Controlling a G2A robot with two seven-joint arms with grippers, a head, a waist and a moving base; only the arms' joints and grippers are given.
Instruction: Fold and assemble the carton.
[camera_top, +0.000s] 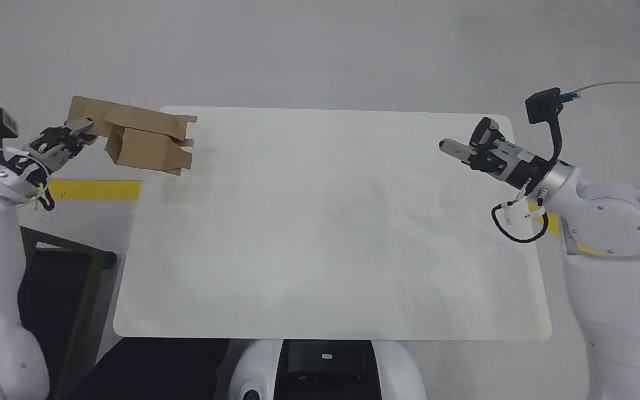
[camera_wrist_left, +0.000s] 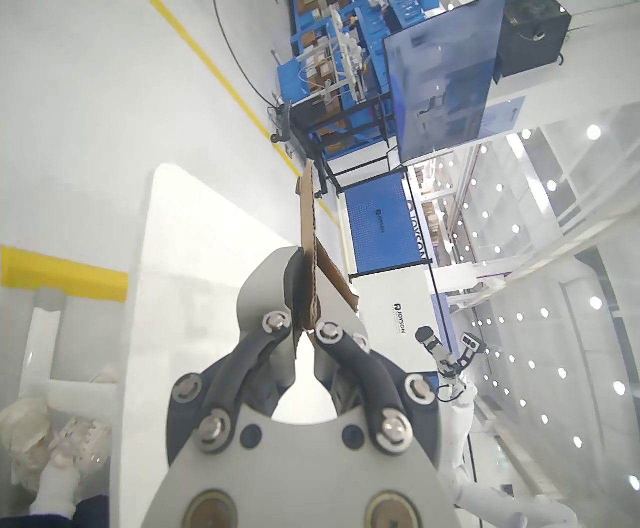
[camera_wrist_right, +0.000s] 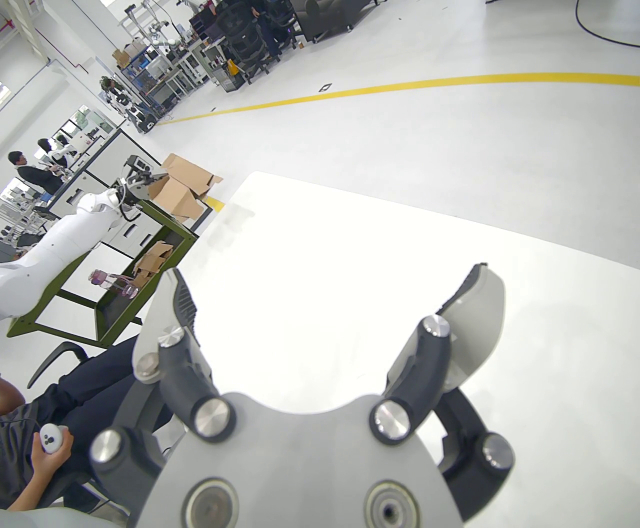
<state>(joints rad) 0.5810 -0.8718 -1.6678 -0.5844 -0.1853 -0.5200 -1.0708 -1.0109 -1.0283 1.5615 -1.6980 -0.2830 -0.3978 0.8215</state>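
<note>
Left gripper grips carton, seen edge-on.

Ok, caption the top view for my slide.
Left end effector grips the carton at the table corner; right end effector open above the opposite edge.

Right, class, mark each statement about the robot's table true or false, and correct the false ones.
1. The left fingers are shut on the carton. True.
2. The carton lies in the middle of the table. False: it is at a far corner, reaching past the edge.
3. The right fingers are open. True.
4. The right fingers hold a cardboard flap. False: they hold nothing.
</note>
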